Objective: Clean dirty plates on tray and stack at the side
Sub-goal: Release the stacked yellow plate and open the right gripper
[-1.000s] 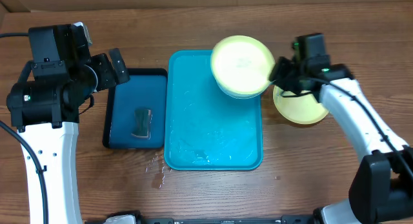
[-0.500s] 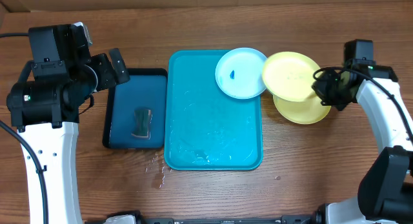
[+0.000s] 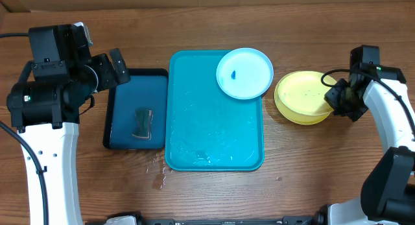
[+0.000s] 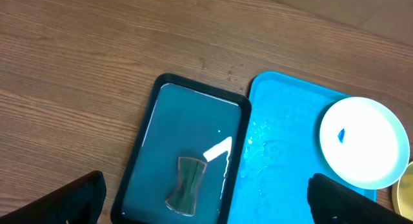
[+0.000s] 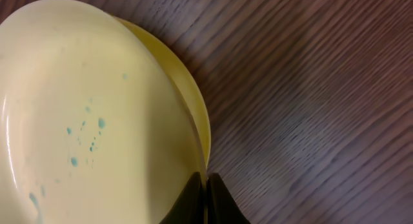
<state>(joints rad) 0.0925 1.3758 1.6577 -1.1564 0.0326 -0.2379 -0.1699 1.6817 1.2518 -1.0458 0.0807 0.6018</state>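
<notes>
**Trainee:** What state are the right jaws in?

**Instructor:** They are closed on the rim of the upper yellow plate point(image 5: 84, 108), at its right edge. That plate lies over the lower yellow plate point(image 5: 197, 121), on the worktop point(image 3: 311, 173) just right of the tray point(image 3: 194, 121). The pictures do not show whether it sits flat yet. The plate is not released.

**Trainee:** And how far along is the task?

**Instructor:** By judgement, about two thirds. Two plates are at the stacking place. The blue plate point(image 3: 245, 72) is left on the tray's far right corner, overhanging the rim, with a blue smear point(image 3: 233, 75) on it. Teal specks also show on the upper yellow plate, so its cleaning may be incomplete.

**Trainee:** What are the left jaws doing?

**Instructor:** They stand wide and empty, above the dark tray point(image 3: 126, 89). The sponge point(image 3: 142, 123) lies in that tray, near its front.

**Trainee:** Is anything in the way?

**Instructor:** No. The tray surface is wet, and droplets point(image 3: 157, 166) lie on the worktop by its near left corner. The blue plate is near the stack, so the right arm needs care when it withdraws.
</notes>
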